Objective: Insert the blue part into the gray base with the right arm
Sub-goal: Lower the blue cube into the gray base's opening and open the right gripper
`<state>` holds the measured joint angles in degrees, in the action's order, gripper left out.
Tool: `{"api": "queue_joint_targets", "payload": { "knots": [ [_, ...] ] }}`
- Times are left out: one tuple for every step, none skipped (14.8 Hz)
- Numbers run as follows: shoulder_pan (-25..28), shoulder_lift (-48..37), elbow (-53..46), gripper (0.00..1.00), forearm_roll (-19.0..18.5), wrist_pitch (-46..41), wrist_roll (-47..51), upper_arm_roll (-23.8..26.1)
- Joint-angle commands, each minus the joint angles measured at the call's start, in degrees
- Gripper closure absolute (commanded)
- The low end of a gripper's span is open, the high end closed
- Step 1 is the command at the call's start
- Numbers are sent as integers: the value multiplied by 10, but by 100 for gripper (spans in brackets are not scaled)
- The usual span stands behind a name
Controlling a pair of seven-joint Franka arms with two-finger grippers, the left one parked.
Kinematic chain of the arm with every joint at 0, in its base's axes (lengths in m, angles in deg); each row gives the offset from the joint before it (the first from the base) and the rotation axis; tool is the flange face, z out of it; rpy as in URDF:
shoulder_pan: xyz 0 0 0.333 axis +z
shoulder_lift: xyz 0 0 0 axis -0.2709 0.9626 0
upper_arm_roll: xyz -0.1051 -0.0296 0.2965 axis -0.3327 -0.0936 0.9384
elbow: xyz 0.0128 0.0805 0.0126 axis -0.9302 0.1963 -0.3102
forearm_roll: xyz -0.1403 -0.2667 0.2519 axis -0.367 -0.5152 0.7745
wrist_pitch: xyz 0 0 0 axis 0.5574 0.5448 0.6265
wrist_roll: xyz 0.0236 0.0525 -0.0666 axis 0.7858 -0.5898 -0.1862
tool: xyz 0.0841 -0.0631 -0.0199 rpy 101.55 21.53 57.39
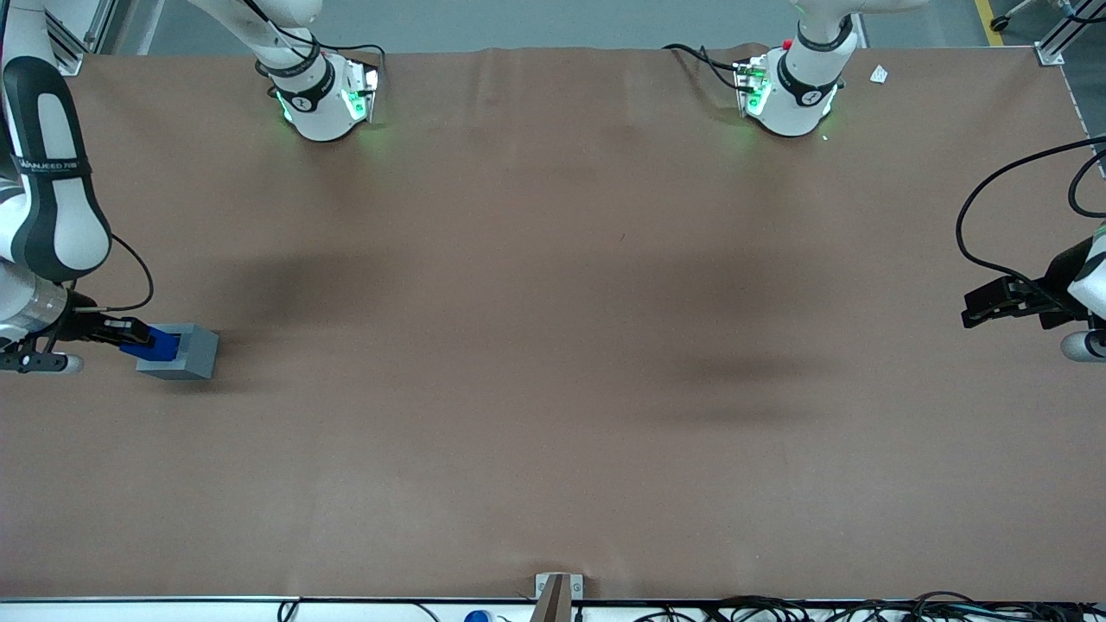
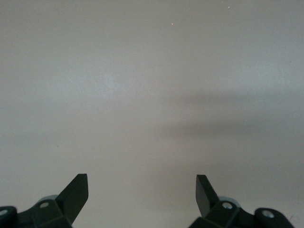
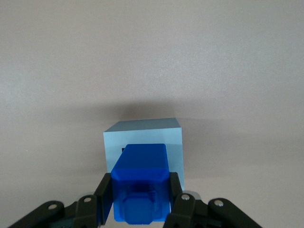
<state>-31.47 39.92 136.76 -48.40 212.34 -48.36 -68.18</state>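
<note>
The upper portion of the small bright-blue plastic block (image 3: 140, 183) is concealed between the fingers (image 3: 105, 197) of the black two-finger gripper (image 3: 139, 199), which are clamped against its two sides. In the front view, the same blue block (image 1: 154, 343) is partly covered by the gripper (image 1: 130, 339), and the white jointed right arm (image 1: 47, 177) is cut off at the picture edge. The recess of the light-gray cube-like base (image 1: 183, 352) is largely hidden by the blue block; the seating depth cannot be determined. In the wrist view, the blue block is seen over the top opening of the gray base (image 3: 145, 137).

The gray base is located on the brown table covering (image 1: 553, 345) at the working arm's end, near that edge. Open surface extends from the base toward the parked arm's end and toward the front camera's edge.
</note>
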Motion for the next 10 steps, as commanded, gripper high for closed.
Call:
{"api": "queue_joint_targets", "payload": {
  "knots": [
    [-8, -3, 20, 82, -4, -1, -4, 9],
    [-9, -3, 20, 82, -4, -2, -5, 9],
    [-8, -3, 20, 82, -4, -4, -5, 9],
    [-8, -3, 20, 82, -4, -5, -5, 9],
    [-8, -3, 20, 82, -4, -5, -5, 9],
    [-8, -3, 22, 82, -4, -5, -5, 9],
    [-8, -3, 24, 82, -4, -5, -5, 9],
    [-8, -3, 24, 82, -4, -5, -6, 9],
    [-8, -3, 25, 82, -4, -5, -8, 9],
    [-9, -3, 25, 82, -4, -5, -8, 9]
  ]
}}
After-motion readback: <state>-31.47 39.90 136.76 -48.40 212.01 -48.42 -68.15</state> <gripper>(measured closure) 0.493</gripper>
